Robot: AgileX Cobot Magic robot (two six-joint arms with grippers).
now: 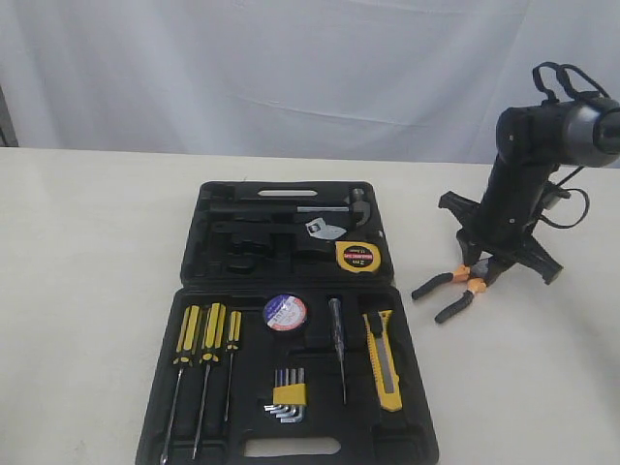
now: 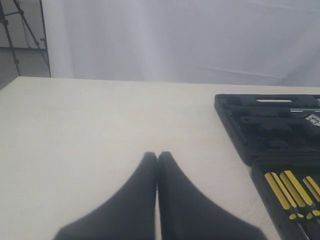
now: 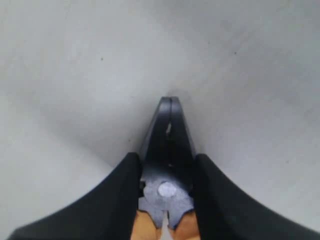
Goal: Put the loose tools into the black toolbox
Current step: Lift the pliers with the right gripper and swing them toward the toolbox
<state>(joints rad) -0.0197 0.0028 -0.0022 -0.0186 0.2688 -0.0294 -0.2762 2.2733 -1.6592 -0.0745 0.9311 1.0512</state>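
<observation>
Firmly, right pincer (image 3: 167,161) pinches the orange-black handled pliers (image 3: 168,127) at their pivot, perhaps just off the surface (image 1: 87,242); left pincer (image 2: 158,157) is pressed together.

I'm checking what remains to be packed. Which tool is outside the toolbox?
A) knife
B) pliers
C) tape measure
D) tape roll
B: the pliers are right of the toolbox, clamped in the right gripper, while the tape measure, knife and tape roll sit inside it.
</observation>
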